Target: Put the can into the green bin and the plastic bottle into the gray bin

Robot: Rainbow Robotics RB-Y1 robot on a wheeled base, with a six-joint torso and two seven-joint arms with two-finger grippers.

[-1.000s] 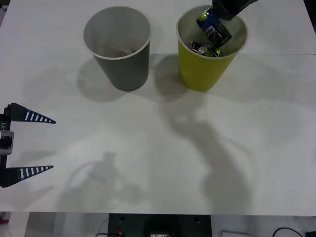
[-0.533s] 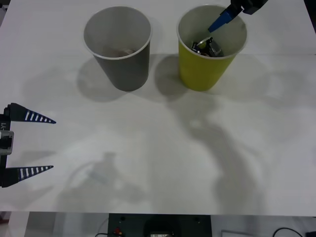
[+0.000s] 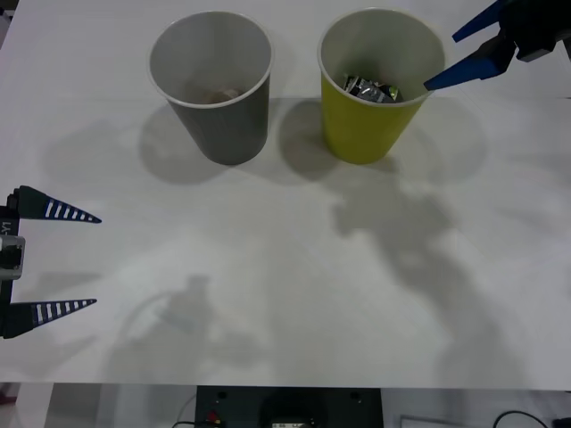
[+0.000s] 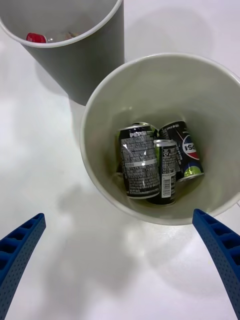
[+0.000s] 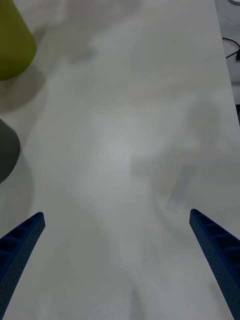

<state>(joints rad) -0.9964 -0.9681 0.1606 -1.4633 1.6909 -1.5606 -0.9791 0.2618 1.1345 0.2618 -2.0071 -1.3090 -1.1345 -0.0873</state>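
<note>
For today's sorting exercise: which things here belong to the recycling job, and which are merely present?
Job:
can, lying inside the green bin
gray bin
right tool, open beside the green bin
left tool, open, idle over the left side of the table

Merely present:
other cans in the green bin
white table

"PEPSI" was printed in white on one dark can lying in the green bin; the can beside it showed "PSI". Fine print unreadable.

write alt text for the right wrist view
Looking down into the green bin, where the can with the round logo lies among other dark cans. The open right gripper hovers above; the gray bin stands beside.
</note>
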